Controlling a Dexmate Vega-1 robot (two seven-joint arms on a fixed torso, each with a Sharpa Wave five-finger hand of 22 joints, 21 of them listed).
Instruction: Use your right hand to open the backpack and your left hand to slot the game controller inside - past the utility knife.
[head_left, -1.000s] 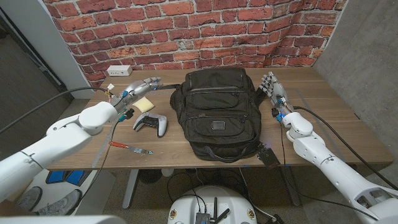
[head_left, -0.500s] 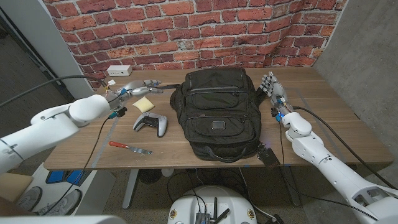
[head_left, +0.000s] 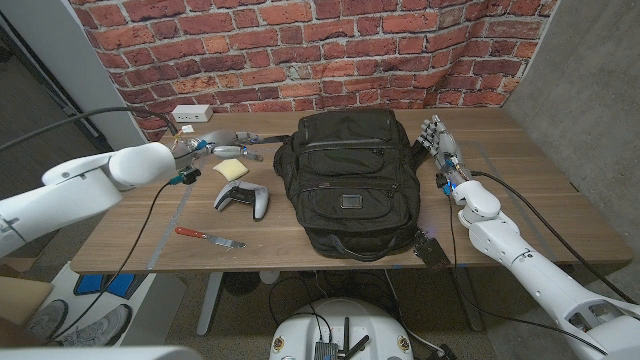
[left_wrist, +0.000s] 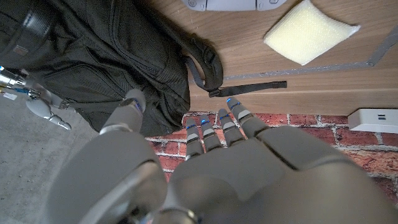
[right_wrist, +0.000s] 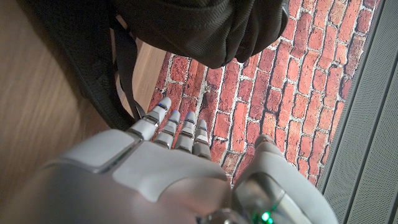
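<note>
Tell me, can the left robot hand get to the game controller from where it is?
Probably yes. The left robot hand is open near the yellow sponge, and the game controller lies on bare table with only the sponge between them.

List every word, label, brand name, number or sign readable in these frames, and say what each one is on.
None can be read.
The backpack has a small rectangular patch on its front pocket in the head view: too small to tell if it carries text.
The game controller shows no legible marking.
The white power strip by the brick wall shows sockets, no text.
</note>
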